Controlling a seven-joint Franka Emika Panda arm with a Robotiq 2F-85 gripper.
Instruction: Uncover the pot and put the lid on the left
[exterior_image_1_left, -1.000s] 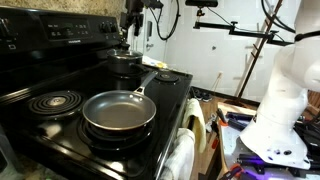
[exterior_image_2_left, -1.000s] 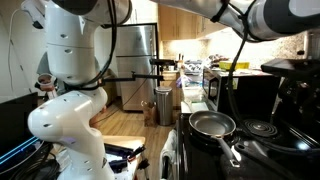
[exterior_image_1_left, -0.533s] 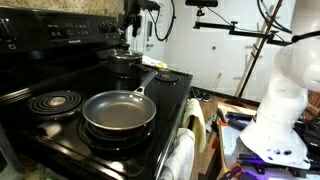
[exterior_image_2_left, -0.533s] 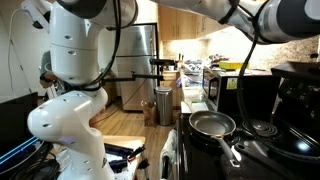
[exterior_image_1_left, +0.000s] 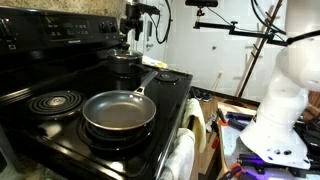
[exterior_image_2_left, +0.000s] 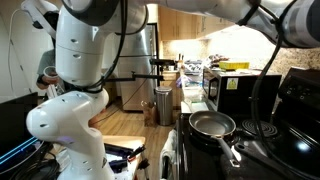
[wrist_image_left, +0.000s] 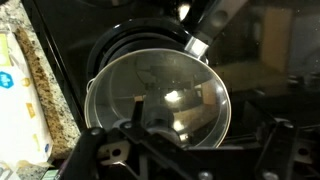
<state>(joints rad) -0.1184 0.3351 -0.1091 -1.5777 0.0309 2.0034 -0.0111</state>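
Reading the stovetop from its left side, the black coil burner (exterior_image_1_left: 55, 100) lies just left of the frying pan (exterior_image_1_left: 118, 112). The pot (exterior_image_1_left: 125, 68) stands behind the frying pan, toward the back of the stove, with the lid (exterior_image_1_left: 124, 57) seated on it. The gripper (exterior_image_1_left: 129, 43) hangs directly above the lid, and as far as an exterior view shows it is not touching it. In the wrist view the lid fills the middle, with its small knob (wrist_image_left: 140, 108) near the centre. The jaws look spread to either side at the bottom edge, with nothing between them.

I judge the step in hand to be the descent onto the knob. To do it well, centre the jaws over the knob before lowering, since the shiny dome offers no hold of its own. Close only once both pads flank the knob. Then lift straight up until the rim clears the pot, so the pot is not dragged toward the frying pan. The stove surface behind the frying pan's left side looks a fair place to set the lid down.
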